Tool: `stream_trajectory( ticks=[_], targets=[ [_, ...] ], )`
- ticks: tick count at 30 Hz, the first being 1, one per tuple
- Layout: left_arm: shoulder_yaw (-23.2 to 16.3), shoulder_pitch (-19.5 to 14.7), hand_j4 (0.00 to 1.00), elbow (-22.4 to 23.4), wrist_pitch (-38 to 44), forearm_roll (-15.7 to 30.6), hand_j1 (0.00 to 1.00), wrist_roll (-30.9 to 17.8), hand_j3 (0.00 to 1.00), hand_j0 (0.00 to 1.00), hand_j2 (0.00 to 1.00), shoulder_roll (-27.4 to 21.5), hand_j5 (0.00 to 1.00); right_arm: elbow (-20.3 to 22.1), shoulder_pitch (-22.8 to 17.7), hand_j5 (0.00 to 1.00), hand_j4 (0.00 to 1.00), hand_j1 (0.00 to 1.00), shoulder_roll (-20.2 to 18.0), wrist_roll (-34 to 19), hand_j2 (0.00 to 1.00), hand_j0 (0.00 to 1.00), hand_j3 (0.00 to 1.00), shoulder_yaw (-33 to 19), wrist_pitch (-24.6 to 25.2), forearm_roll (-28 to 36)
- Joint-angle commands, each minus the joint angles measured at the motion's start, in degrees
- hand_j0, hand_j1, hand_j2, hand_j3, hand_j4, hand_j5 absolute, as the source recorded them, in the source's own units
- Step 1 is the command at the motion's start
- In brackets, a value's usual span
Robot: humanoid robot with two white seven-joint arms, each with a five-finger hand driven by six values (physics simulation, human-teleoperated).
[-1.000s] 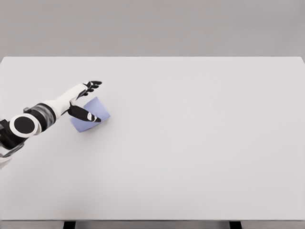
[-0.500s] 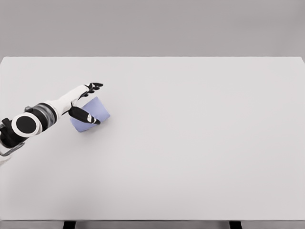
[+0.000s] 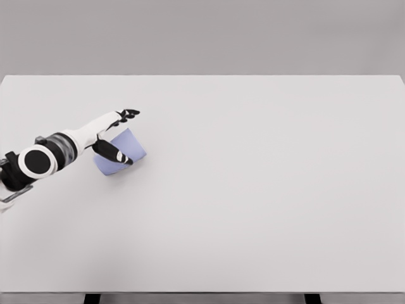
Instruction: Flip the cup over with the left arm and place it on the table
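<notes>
A pale lavender cup lies tilted on its side on the white table, at the left. My left hand reaches in from the lower left and straddles it. The dark fingers are stretched out just above the cup's upper edge, with a thin gap of table showing between them and the cup. The thumb lies across the cup's lower front part. The hand is open around the cup, not closed on it. The right arm does not show.
The table's far edge runs along the top at about a quarter of the picture's height, and its near edge runs along the bottom. Two dark table legs show under the front edge.
The left forearm has crept slightly up and to the right, carrying the fingertips a little further over the cup. The cup has not moved.
</notes>
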State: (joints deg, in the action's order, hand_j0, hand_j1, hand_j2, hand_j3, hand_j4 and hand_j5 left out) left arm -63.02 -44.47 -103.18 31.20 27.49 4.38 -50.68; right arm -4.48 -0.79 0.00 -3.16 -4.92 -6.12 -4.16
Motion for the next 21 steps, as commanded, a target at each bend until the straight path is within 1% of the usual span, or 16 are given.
stream_trajectory(
  ticks=[1,9,13,16,21],
  targets=[
    [-1.4,-0.2,1.00,0.0,0.0,-0.2,1.00,0.0,1.00,1.00,1.00,0.0,1.00,0.0,0.0,1.00,1.00,1.00,0.0,0.0,1.00,1.00,1.00,0.0,0.0,0.0],
    [-4.7,-2.6,1.00,0.0,0.1,0.0,1.00,0.0,1.00,1.00,1.00,-0.6,1.00,0.0,0.0,1.00,1.00,1.00,0.0,0.0,1.00,1.00,1.00,0.0,0.1,-0.1],
    [-5.3,-3.3,1.00,0.0,0.1,0.2,1.00,0.0,1.00,1.00,1.00,-1.3,1.00,0.0,0.0,1.00,1.00,1.00,0.0,0.0,1.00,1.00,1.00,0.0,0.1,-0.1],
    [-6.9,-4.7,1.00,0.1,0.2,0.3,1.00,0.8,1.00,1.00,1.00,-1.6,1.00,0.0,0.0,1.00,1.00,1.00,0.0,0.0,1.00,1.00,1.00,0.0,0.1,-0.1],
    [-7.2,-5.4,1.00,0.0,0.4,1.6,1.00,0.8,1.00,1.00,1.00,-1.6,1.00,0.0,0.0,1.00,1.00,1.00,0.0,0.0,1.00,1.00,1.00,0.0,0.1,-0.1]
  ],
)
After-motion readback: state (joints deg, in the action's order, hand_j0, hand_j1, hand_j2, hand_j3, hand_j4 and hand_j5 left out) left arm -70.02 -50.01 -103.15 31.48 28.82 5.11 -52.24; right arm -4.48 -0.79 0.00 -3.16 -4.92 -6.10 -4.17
